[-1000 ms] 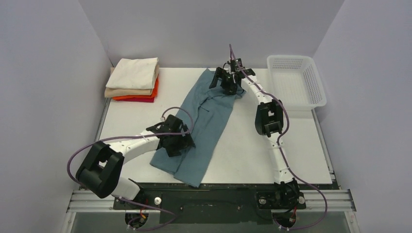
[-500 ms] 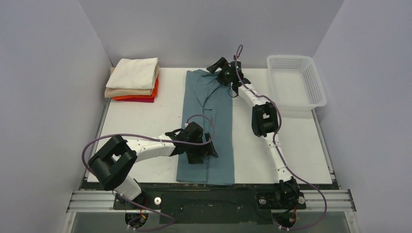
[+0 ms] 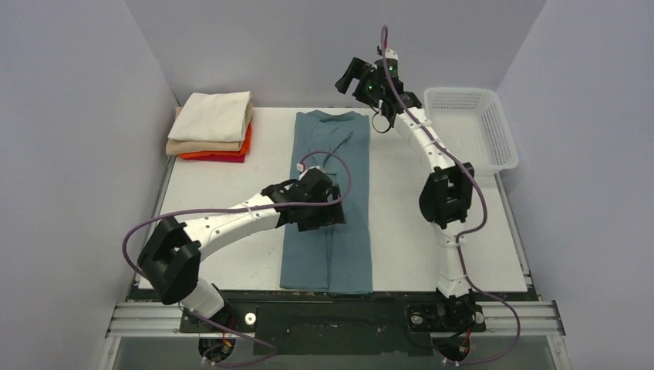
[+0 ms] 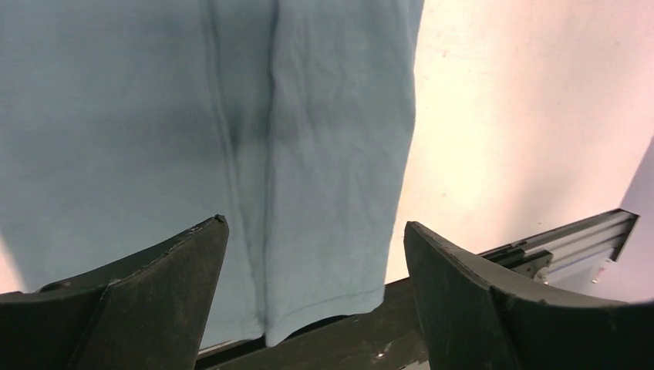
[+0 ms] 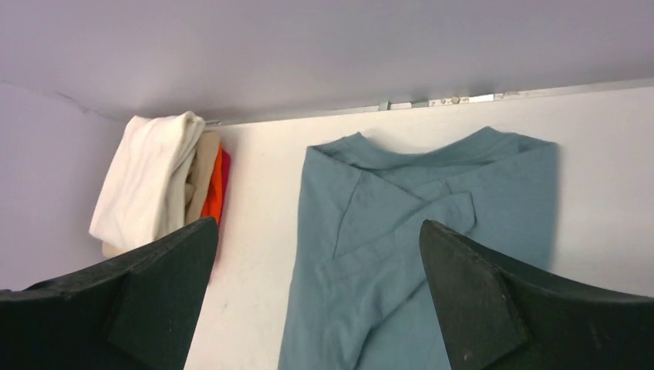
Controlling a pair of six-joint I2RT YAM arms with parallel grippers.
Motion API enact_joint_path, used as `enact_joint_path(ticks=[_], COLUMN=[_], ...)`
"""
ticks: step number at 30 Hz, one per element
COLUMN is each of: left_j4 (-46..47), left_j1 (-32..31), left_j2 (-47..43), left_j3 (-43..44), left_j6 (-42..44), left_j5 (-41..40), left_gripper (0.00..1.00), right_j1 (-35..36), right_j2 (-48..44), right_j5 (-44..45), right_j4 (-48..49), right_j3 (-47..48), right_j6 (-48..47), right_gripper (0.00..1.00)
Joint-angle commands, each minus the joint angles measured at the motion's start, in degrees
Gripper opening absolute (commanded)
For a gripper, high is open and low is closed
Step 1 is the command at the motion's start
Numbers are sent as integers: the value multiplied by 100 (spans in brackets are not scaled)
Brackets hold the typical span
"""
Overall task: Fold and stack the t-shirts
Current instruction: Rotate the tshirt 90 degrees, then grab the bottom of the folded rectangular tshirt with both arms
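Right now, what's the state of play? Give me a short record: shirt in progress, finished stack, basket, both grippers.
shirt in progress: teal-blue t-shirt, flat on the table, sides folded in to a long strip running from far edge to near edge
finished stack: folded shirts at the far left corner, cream on top, tan, orange and red beneath
basket: white basket at the far right
left gripper: open, over the strip's middle, holding nothing
right gripper: open, raised above the collar end, holding nothing
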Motion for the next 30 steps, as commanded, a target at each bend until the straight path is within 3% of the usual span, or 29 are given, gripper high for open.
enact_joint_path(ticks=[1, 4, 9, 13, 16, 21, 26, 30], left_j4=[-1298, -1710, -2144, -1911, -1491, -1108, -575, -316], left_j1=[51, 84, 193, 221, 211, 187, 186, 184], left_j2=[-705, -1433, -2693, -3425, -3746, -3884, -3880, -3714], left_j3=[195, -169, -1499, -2436, -3099, -3563, -4046, -4177], left_j6=[305, 244, -15, -75, -134, -278, -456, -529], left_j5=[-903, -1365, -1526, -973, -280, 124, 219, 211], left_gripper=[95, 95, 95, 95, 95, 93, 76, 63], right_j1=[156, 301, 641, 1315, 2156, 3534, 4204, 4423], right_j2=[-1820, -2928, -5483, -7085, -7990, -8444, -8059, -7621], right_j5=[1120, 1412, 1654, 1539, 1327, 1320, 1544, 1707], right_j4=[-1246, -1944, -2277, -2402, -2338, -1839, -748, -504], right_j3=[-779, -2047, -5532, -7754, -8775, -10106, -10845, -10840], right_j6=[-736, -733, -218, 759, 1493, 2915, 3762, 3887], right_gripper=[100, 100, 99, 97, 96, 94, 82, 73])
